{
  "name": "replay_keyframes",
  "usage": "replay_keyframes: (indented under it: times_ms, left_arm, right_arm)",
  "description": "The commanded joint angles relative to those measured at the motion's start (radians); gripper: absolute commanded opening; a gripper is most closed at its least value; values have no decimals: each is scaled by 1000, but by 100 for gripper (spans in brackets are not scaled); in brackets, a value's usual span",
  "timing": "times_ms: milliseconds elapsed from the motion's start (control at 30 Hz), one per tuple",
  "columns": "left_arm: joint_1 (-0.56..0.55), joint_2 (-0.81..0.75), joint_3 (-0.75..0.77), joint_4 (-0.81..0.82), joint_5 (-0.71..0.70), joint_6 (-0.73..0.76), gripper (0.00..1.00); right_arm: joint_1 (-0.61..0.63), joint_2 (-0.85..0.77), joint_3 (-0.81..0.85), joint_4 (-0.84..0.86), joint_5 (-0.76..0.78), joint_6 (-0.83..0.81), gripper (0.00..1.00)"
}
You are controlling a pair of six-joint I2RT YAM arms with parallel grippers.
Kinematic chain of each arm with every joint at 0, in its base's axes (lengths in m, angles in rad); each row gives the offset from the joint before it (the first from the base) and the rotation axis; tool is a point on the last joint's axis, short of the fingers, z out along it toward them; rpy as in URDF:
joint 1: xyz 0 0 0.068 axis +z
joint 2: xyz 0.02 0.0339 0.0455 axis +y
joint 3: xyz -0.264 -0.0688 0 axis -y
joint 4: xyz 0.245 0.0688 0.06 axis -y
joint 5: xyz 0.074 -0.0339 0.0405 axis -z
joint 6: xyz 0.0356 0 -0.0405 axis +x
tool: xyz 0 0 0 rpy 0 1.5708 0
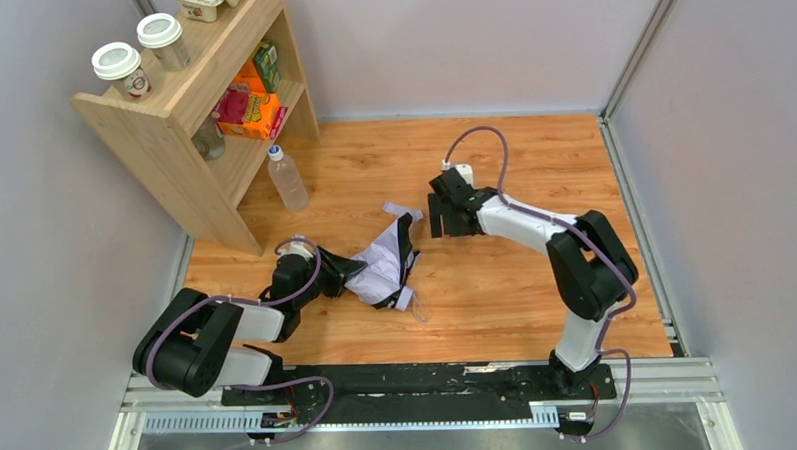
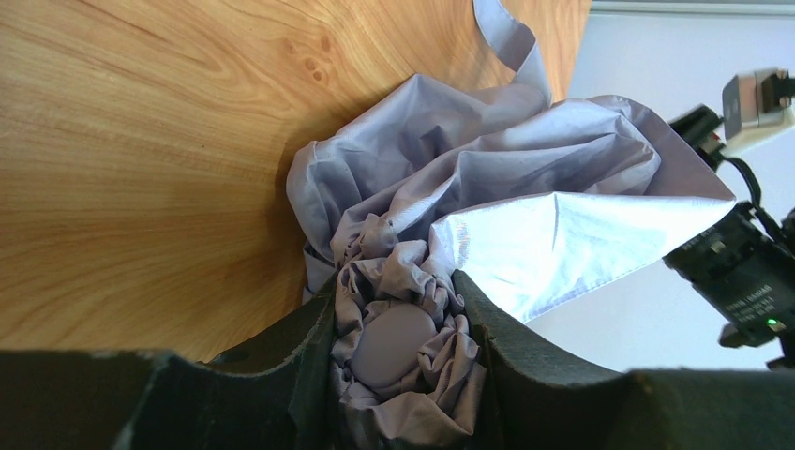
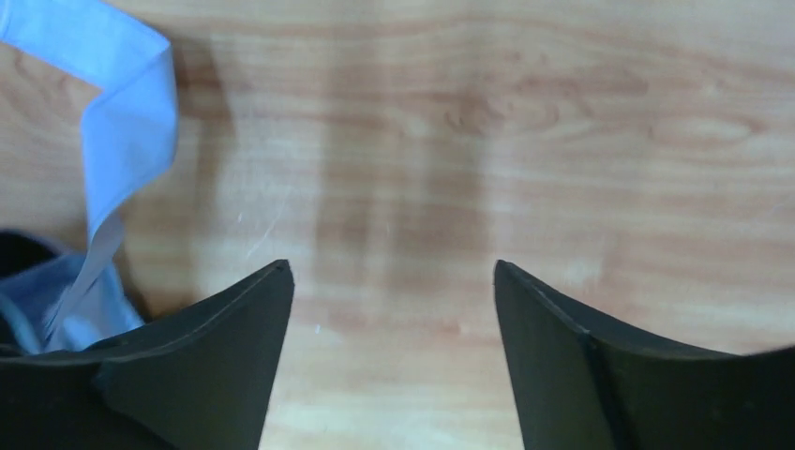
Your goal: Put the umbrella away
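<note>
The crumpled pale lavender fabric umbrella [image 1: 386,267] lay slantwise on the wooden table [image 1: 532,160], 1 bunched end pinched in the left gripper [image 2: 398,314], the other just left of the right gripper's [image 3: 394,272] spread, empty jaws.

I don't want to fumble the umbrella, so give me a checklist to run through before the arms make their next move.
1. Left pincer holding the pale lavender fabric compact umbrella: ok, bunched fabric clamped.
2. Right pincer open, empty: ok.
3. Umbrella folded neatly: not ok, crumpled on the wooden table.
4. Fabric strap clear of right pincer: cannot tell, lies beside one finger.
</note>
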Motion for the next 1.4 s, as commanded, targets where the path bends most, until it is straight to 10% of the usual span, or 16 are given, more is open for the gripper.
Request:
replay_keyframes:
  times_ms: [0, 400, 567, 667, 833, 1000, 1367]
  left_arm:
    - [-5, 14, -5, -42, 0, 59, 0]
    - [-5, -7, 6, -66, 3, 56, 0]
    - [-5, -32, 15, -106, 8, 62, 0]
    - [-5, -58, 18, -152, 8, 60, 0]
    - [-5, -116, -11, -233, -30, 31, 0]
    - [-5, -147, -5, -287, -47, 40, 0]
    - [-3, -67, 23, -290, -41, 23, 0]
  right_arm:
    - [-65, -134, -15, -150, -244, 233, 87]
    - [-122, 15, -16, 373, -682, 838, 88]
    - [-113, 127, 70, 342, -608, 821, 61]
    - [-119, 177, 90, 431, -588, 759, 0]
    - [-126, 196, 55, 965, -700, 493, 0]
    - [-139, 234, 48, 1330, -826, 603, 0]
    - [-150, 339, -53, 1220, -802, 526, 5]
